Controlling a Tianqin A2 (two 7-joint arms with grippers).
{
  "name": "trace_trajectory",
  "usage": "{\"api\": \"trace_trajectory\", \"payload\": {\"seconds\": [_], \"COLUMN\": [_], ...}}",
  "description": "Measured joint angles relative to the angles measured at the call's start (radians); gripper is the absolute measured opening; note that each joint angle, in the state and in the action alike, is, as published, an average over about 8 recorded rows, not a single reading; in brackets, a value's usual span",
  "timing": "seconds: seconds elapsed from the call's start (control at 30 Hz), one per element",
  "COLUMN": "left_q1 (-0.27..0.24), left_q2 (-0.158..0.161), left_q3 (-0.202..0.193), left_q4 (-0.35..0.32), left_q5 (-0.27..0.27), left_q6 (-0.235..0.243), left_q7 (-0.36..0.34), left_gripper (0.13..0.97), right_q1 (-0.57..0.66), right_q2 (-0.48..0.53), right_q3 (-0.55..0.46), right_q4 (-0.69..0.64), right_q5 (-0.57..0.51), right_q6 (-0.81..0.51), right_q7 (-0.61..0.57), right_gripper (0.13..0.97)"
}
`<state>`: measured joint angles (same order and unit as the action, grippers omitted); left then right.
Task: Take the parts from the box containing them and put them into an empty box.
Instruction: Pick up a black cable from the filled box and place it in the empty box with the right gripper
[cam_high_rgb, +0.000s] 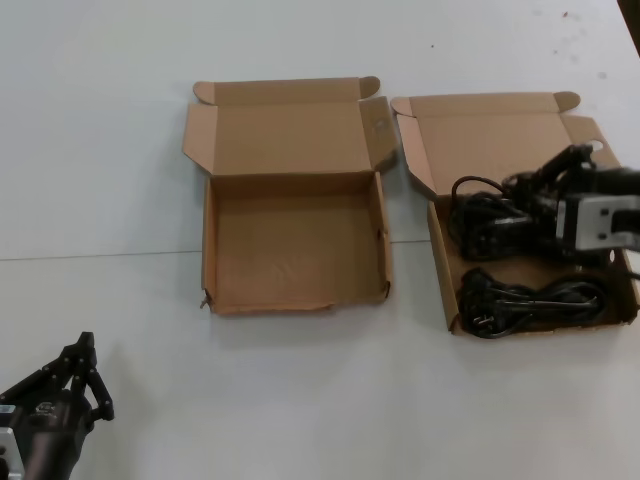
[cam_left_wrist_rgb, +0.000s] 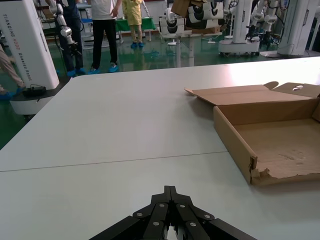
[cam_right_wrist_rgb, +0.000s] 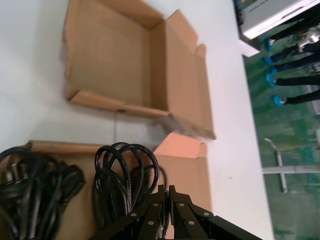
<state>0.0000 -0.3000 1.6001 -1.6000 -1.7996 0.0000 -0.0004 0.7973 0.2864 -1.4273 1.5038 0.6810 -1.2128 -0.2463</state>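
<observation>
Cables: two loose black coiled power cables (cam_high_rgb: 530, 303) with chunky plugs, inside the neat-walled cardboard box (cam_high_rgb: 443, 270).
Empty box (cam_high_rgb: 295, 301): torn front corner, nothing inside.
Right gripper (cam_right_wrist_rgb: 166, 220): jaws closed on far coil's cable.
Left gripper (cam_high_rgb: 82, 352): closed, parked near left.

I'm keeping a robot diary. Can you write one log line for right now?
right gripper: over cable bundle in full box | left gripper: parked, shut | empty box: nothing in it

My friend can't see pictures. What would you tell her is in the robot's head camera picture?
Two open cardboard boxes sit on a white table: the left box is empty, the right box holds coiled black power cables. The right gripper reaches over the cables, while the left gripper waits near the table's front corner.
</observation>
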Motion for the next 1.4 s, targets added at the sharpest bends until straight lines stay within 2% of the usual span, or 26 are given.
{"api": "trace_trajectory", "payload": {"seconds": [0.4,0.63,0.9,1.13,1.4], "left_q1": [0.0,0.0,0.0,0.0,0.0], "left_q2": [0.0,0.0,0.0,0.0,0.0], "left_q3": [0.0,0.0,0.0,0.0,0.0], "left_q4": [0.0,0.0,0.0,0.0,0.0], "left_q5": [0.0,0.0,0.0,0.0,0.0], "left_q6": [0.0,0.0,0.0,0.0,0.0], "left_q7": [0.0,0.0,0.0,0.0,0.0], "left_gripper": [0.156,0.156,0.156,0.156,0.156], "right_q1": [0.08,0.114,0.105,0.071,0.038], "right_q2": [-0.129,-0.226,-0.276,-0.285,-0.282], "right_q3": [0.089,0.093,0.031,-0.057,-0.119], "right_q4": [0.127,0.133,0.066,-0.024,-0.13], "right_q5": [-0.029,-0.023,0.05,0.15,0.212], "right_q6": [-0.135,-0.143,-0.038,0.114,0.241], "right_q7": [0.0,0.0,0.0,0.0,0.0], "right_gripper": [0.158,0.158,0.158,0.158,0.158]}}
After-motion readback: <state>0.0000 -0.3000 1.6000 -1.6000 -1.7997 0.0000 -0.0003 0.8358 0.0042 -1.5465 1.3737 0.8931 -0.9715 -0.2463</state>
